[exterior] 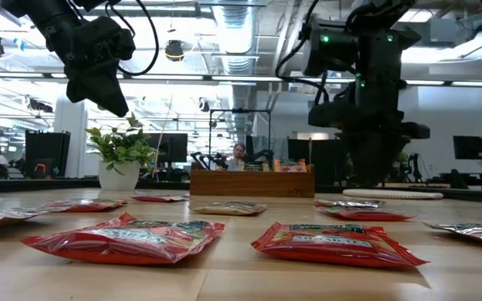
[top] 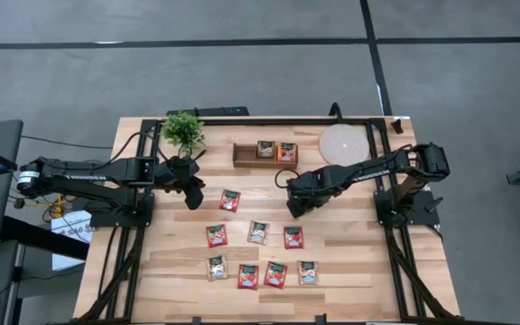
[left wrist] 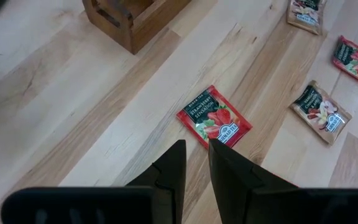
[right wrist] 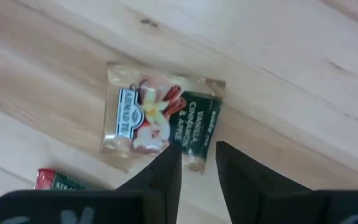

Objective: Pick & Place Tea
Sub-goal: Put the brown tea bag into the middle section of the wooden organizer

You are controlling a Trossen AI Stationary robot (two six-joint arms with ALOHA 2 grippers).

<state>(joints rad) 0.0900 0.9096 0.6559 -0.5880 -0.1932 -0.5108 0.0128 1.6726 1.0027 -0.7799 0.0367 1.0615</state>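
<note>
Nine tea sachets [top: 258, 232] loose mid-bench, two more in wooden tray [top: 242, 155] near far edge, left gripper [top: 193, 197] and right gripper [top: 292, 208] above bench, fingers narrowly apart, holding nothing, potted plant [top: 183, 132] at far-left.

An open-plan office or robotics lab is showing here. Exposed ducts [exterior: 239, 33] and strip lights are running across the bare ceiling, and monitors [exterior: 47, 150] are standing on desks behind the wooden worktop [top: 350, 244]. A person [exterior: 239, 155] is sitting at about twelve o'clock beyond it. Grey concrete is covering the floor.
</note>
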